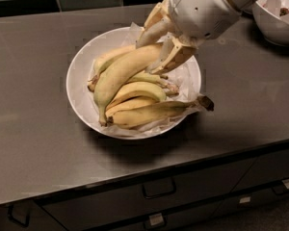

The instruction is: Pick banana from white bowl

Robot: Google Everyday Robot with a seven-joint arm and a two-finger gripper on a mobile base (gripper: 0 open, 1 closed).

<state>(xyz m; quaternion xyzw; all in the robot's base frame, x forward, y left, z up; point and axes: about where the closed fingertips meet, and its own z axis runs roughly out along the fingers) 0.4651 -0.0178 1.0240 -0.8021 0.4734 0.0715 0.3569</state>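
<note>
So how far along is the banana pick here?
Done: the gripper has gone down to the white bowl, its fingers on either side of the upper end of the banana and apparently closed on it. In hand: the lift itself; the banana's green tip rests in the bowl beside the other bananas. Left: getting it clear of the bowl.

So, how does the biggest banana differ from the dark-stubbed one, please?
The biggest banana is thicker, green-tipped, and gripped at its upper end by the gripper; the dark-stubbed banana is slimmer and lies free at the front. Both sit in the white bowl.
</note>
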